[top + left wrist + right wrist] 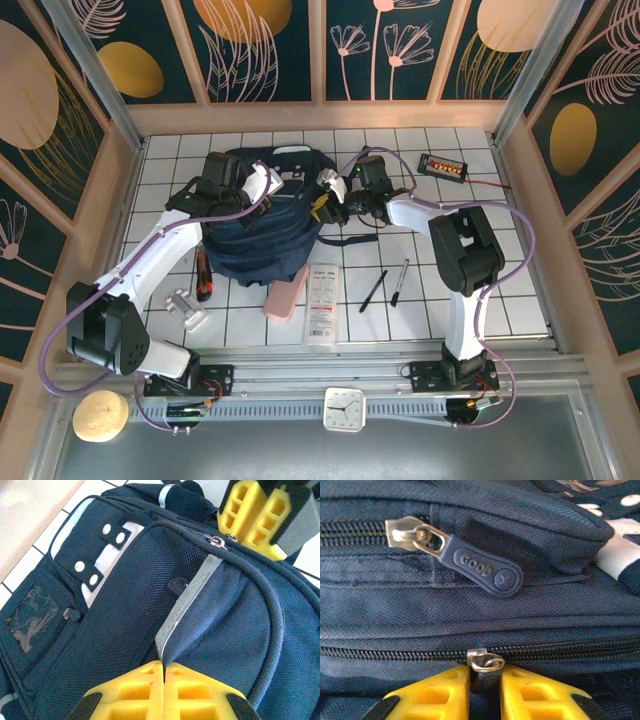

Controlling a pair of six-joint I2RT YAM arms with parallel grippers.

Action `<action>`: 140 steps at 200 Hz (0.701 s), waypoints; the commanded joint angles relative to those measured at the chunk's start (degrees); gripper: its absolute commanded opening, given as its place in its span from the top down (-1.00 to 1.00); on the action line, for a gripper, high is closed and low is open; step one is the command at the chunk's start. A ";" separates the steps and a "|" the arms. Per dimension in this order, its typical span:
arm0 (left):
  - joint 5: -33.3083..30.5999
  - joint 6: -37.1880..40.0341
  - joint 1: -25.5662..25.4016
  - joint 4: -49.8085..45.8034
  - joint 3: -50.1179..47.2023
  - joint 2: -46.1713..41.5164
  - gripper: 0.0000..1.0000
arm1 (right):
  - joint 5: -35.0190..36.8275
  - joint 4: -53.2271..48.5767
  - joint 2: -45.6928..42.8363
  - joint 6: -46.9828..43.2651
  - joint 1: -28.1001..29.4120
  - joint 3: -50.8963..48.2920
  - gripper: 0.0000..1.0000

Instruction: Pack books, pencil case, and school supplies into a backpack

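The navy backpack (262, 235) lies flat at the middle of the table. My left gripper (164, 664) is shut on a fold of its front fabric, right at the pale reflective stripe (187, 597). My right gripper (485, 672) is shut on the dark pull tab of the lower zipper, just under the metal ring (486, 661). A second zipper pull (482, 571) lies loose above it. From overhead, the left gripper (283, 180) is over the backpack's middle and the right gripper at its right edge. The pink pencil case (283, 297), the white booklet (322, 305) and two dark pens (373, 290) (398, 282) lie in front.
A black box with orange lights (443, 165) sits at the back right. A red-black tool (203, 276) and a small metal part (186, 306) lie left of the backpack. Wooden walls (520, 210) close in the tiled table on both sides.
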 commanded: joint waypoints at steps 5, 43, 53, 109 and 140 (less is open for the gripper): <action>2.71 -1.66 0.12 5.51 0.79 -2.72 1.00 | 1.59 3.14 -1.08 0.90 0.00 -0.50 0.99; 0.62 -2.51 0.05 4.81 1.11 -1.68 1.00 | 4.52 -0.12 -5.63 -0.52 0.22 -2.91 1.00; -1.15 -3.74 -0.10 4.88 1.61 -0.96 1.00 | 5.19 -2.52 -6.89 -1.31 0.77 -2.83 1.00; -14.76 -15.16 -6.19 4.72 8.29 7.27 1.00 | 6.78 -23.48 -9.14 -3.13 4.46 2.94 1.00; -19.06 -16.85 -8.79 4.09 10.97 10.17 1.00 | 7.88 -30.12 -10.02 0.93 5.88 4.37 1.00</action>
